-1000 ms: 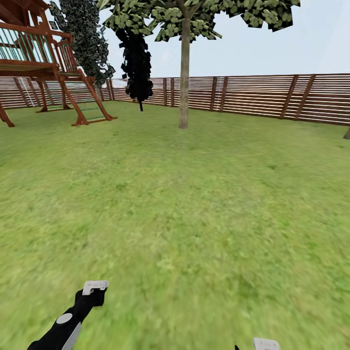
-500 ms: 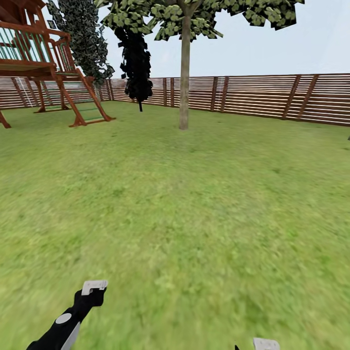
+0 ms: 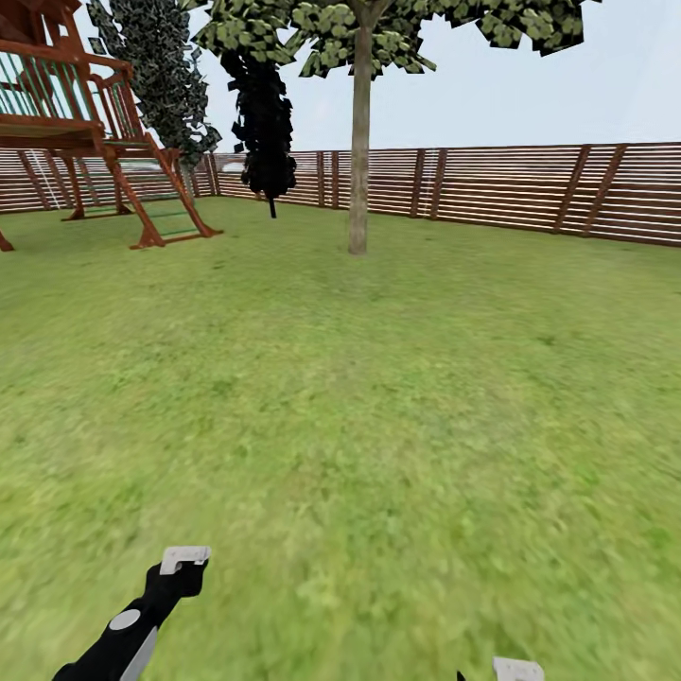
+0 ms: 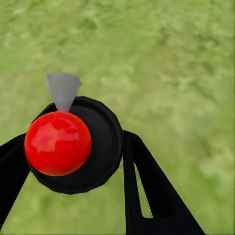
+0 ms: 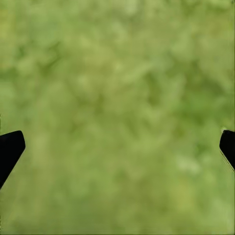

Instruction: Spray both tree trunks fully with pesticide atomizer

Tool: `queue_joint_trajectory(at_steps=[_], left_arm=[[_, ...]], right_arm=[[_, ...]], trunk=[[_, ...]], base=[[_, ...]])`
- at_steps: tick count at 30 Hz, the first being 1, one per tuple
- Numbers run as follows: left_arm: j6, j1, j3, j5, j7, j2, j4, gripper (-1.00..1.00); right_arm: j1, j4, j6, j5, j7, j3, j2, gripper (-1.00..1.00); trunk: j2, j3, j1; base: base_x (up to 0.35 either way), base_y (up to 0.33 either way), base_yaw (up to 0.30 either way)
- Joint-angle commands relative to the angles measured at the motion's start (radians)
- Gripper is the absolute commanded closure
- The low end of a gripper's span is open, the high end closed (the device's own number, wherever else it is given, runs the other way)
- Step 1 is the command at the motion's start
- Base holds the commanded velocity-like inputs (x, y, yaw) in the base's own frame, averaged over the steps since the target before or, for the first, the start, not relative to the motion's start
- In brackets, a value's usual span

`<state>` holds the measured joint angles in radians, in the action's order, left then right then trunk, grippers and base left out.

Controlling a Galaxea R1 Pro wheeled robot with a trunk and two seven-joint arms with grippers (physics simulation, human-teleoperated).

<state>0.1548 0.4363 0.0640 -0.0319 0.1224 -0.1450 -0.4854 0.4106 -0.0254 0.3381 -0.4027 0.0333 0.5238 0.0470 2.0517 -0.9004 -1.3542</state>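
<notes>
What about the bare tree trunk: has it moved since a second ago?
No. The tree trunk keeps its base before the same posts of the fence; the slight drift of the whole head view is the camera's own motion.

No writing, label, brand, number or sign is showing anywhere that can be read.
</notes>
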Motion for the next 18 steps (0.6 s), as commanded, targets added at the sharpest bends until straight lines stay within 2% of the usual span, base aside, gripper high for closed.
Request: queue_joint_trajectory(at_steps=[1,11,16,18], left_arm=[[0.002,0.0,0.006,-0.004,0.01,0.001,0.001,1.0],[0.002,0.001,0.006,-0.005,0.011,0.0,0.0,1.0],[0.002,0.001,0.005,-0.005,0.011,0.001,0.001,1.0],[0.002,0.0,0.005,-0.005,0.01,0.001,0.001,1.0]], right_arm=[[0.001,0.001,0.003,-0.005,0.003,0.009,0.0,-1.0],[0.001,-0.007,0.009,-0.001,0.001,0.012,0.0,-1.0],[0.002,-0.168,0.075,-0.001,0.002,0.01,-0.001,-1.0],[0.002,-0.184,0.085,-0.006,0.008,0.006,0.0,-1.0]], trunk=[[0.0,-0.001,0.0],[0.0,-0.001,0.0],[0.0,-0.001,0.0],[0.0,-0.001,0.0]], base=[[0.339,0.0,0.0],[0.339,0.0,0.0],[0.339,0.0,0.0],[0.339,0.0,0.0]])
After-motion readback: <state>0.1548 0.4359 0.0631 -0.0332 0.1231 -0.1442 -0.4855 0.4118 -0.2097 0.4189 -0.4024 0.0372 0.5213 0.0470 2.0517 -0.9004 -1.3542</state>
